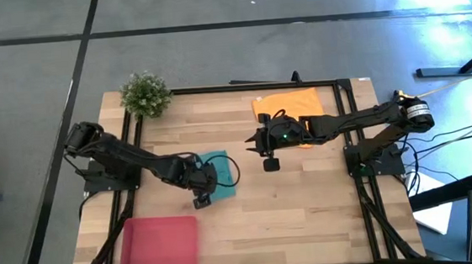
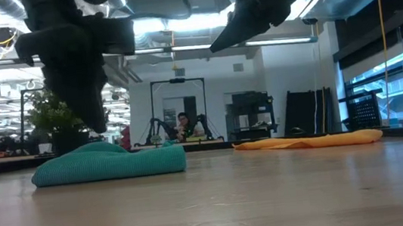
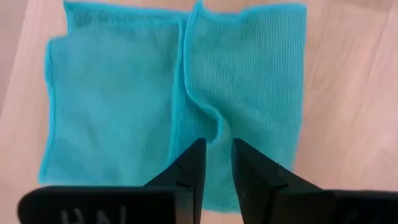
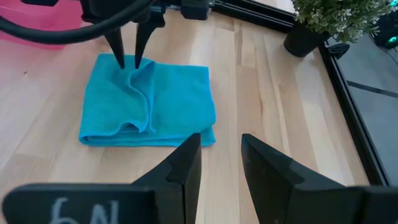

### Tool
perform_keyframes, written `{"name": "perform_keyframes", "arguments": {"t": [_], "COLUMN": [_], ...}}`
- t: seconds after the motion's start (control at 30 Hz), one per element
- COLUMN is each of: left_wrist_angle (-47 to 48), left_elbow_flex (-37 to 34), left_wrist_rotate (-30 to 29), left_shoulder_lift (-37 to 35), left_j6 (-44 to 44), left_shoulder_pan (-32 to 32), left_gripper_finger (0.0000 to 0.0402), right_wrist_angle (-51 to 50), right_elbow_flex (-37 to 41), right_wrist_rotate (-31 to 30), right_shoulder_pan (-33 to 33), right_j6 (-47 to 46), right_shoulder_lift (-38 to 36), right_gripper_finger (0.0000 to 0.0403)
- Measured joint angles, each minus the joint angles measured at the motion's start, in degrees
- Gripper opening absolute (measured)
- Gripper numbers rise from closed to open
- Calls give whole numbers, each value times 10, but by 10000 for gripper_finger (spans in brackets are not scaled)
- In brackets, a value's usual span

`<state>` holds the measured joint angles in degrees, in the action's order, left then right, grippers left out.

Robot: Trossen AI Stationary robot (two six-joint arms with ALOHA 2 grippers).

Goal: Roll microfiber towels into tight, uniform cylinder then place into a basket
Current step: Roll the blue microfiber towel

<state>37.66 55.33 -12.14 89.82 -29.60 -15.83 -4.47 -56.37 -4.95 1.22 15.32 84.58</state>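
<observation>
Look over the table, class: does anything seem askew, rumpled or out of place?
The teal towel is folded unevenly, with a raised ridge down its middle where the left gripper hovers above it. The orange towel lies flat near the far edge, not rolled. The basket holds nothing. Nothing is spilled or damaged.

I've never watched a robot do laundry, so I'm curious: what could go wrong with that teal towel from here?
1. The left claw may pinch only a thin ridge of the teal towel; it may slip free, or the towel may bunch instead of rolling.
2. The towel is folded unevenly, so a roll would probably come out lopsided.
3. The basket lies apart from the towel; a loose roll could unwind on the way there.
</observation>
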Motion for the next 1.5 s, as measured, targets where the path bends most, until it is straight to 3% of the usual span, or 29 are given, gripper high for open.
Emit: {"name": "perform_keyframes", "arguments": {"t": [0.67,1.0,1.5], "left_wrist_angle": [-29,-26,-4], "left_elbow_flex": [0,0,0], "left_wrist_rotate": [29,34,-35], "left_shoulder_lift": [44,44,31], "left_j6": [45,47,29], "left_shoulder_pan": [12,12,17], "left_gripper_finger": [64,4,0], "right_wrist_angle": [-1,-1,-1], "right_elbow_flex": [0,0,0], "right_wrist_rotate": [0,0,0], "right_shoulder_pan": [0,0,0], "right_j6": [0,0,0], "right_shoulder_lift": [0,0,0], "right_gripper_finger": [116,116,116]}}
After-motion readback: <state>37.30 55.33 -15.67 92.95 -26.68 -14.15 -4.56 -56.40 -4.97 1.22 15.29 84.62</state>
